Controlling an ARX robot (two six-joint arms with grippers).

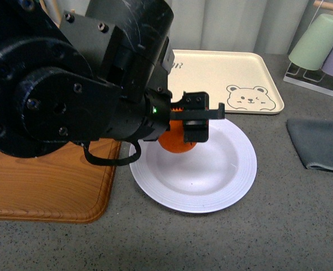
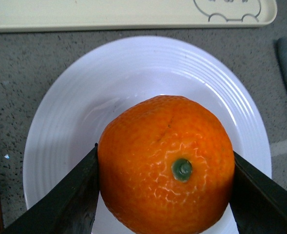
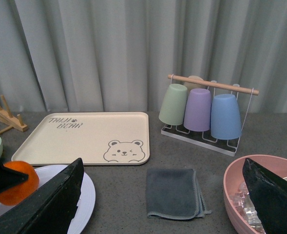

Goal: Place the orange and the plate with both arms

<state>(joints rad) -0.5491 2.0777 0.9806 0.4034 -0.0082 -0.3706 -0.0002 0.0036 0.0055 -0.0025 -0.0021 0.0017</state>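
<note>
The orange [image 1: 174,144] is round and bright orange with a green stem spot. My left gripper [image 1: 193,121] is shut on it and holds it over the left part of the plate [image 1: 223,175], a wide pale ridged plate on the grey counter. In the left wrist view both dark fingers [image 2: 70,200] press the orange [image 2: 165,165] from either side above the plate [image 2: 128,83]. My right gripper [image 3: 162,195] is open and empty, off to the right. From it the orange [image 3: 17,183] and the plate's edge [image 3: 87,195] show at the far left.
A wooden board [image 1: 47,180] lies left of the plate. The beige bear tray [image 1: 234,79] lies behind it. A grey cloth [image 1: 319,144] lies to the right. A rack of cups [image 3: 201,109] stands at the back right. A pink bowl [image 3: 236,195] sits near my right gripper.
</note>
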